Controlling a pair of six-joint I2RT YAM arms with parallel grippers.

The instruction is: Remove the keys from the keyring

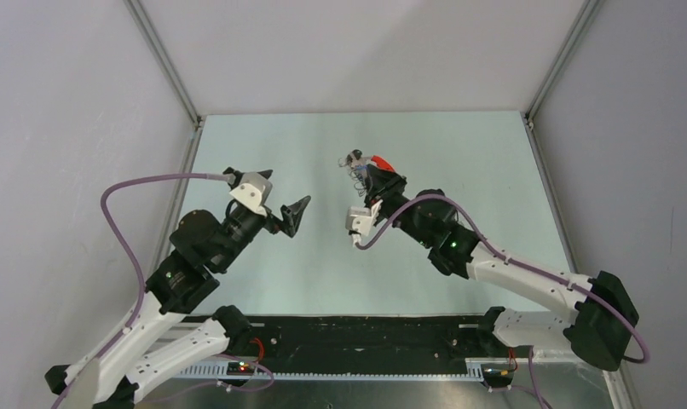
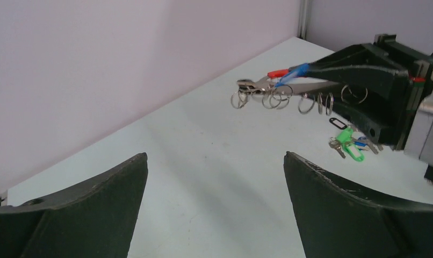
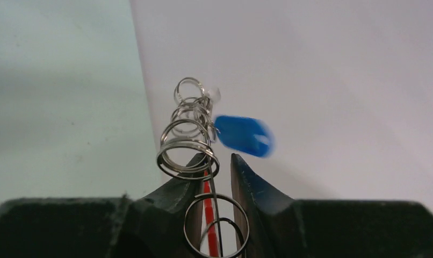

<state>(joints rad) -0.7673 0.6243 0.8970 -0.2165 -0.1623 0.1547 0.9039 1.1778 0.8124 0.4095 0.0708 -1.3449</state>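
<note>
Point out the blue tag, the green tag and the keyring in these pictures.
blue tag (image 3: 241, 135): right wrist view, middle of its plastic face.
green tag (image 2: 349, 144): left wrist view, middle of the green plastic.
keyring (image 1: 382, 163): top external view, on its red loop.

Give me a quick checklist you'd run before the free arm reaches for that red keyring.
1. Right tool shut on the keyring: ok.
2. Left tool open, nothing in it: ok.
3. Gap between left tool and keyring free of objects: ok.
4. What to pull off first: cannot tell; only metal rings and the blue tag show plainly.
5. Green-tagged bunch lying on the table, apart from the keyring: ok.
</note>
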